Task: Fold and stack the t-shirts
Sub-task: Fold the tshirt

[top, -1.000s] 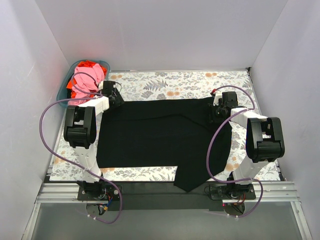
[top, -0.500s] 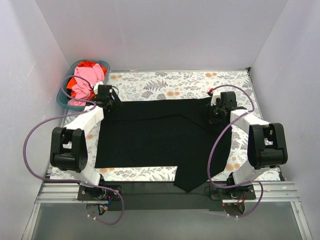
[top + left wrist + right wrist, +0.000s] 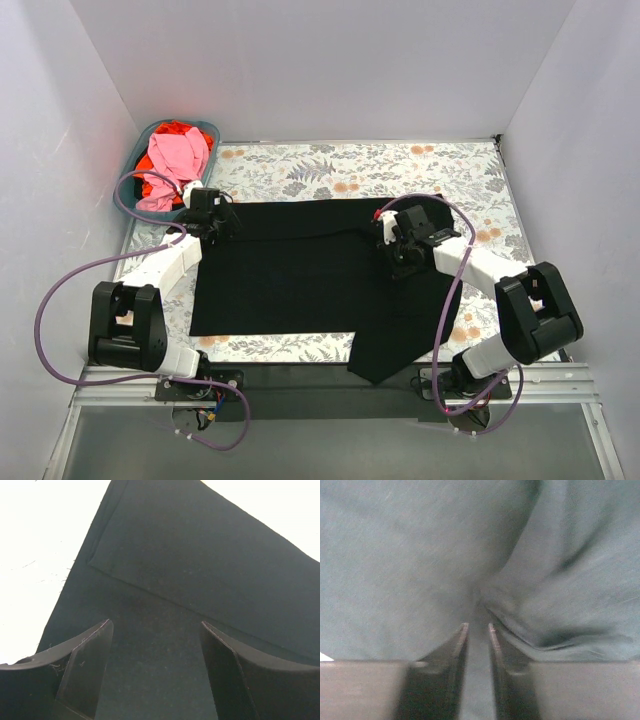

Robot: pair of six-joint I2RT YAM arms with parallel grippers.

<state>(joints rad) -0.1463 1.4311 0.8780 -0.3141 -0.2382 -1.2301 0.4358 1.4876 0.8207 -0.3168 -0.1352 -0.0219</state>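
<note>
Black t-shirt (image 3: 290, 270) spread on the floral tabletop (image 3: 330, 170), both my arms reaching onto it.
My left jaws stand apart over the shirt's far-left corner, holding nothing; my right jaws are slightly apart just short of a raised fold of the black cloth toward its right side; the pink t-shirt (image 3: 178, 157) and the orange-red t-shirt (image 3: 172, 128) lie bunched in the teal basket (image 3: 127, 190) at the tabletop's far-left corner.
</note>
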